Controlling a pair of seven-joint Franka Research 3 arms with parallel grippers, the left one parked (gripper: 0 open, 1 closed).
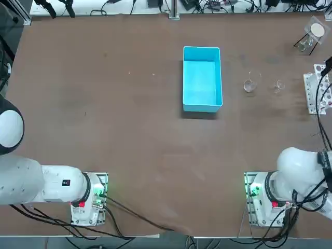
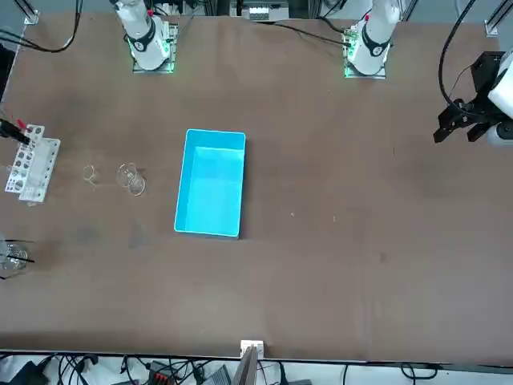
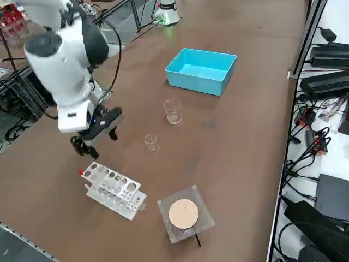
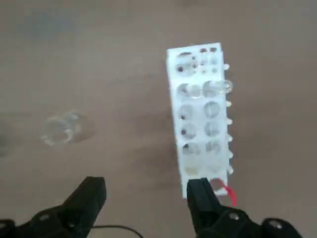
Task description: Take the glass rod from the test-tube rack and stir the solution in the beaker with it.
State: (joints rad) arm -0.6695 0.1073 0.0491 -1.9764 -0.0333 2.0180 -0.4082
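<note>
One right gripper (image 4: 146, 186), fingers wide apart, nothing held; one white rack (image 4: 199, 119), off-centre from the gap, red-marked end nearest one fingertip, long axis leading away; glass rod, exact place indiscernible.

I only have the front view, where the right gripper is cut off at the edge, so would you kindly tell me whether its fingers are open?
Observer: Yes, the right gripper is open, by the red-marked end of the rack.
Operator: Thank you; what lies beyond the rack, where my picture cuts off some glass?
Observer: The right side view shows a pale round disc over a mesh square.
</note>
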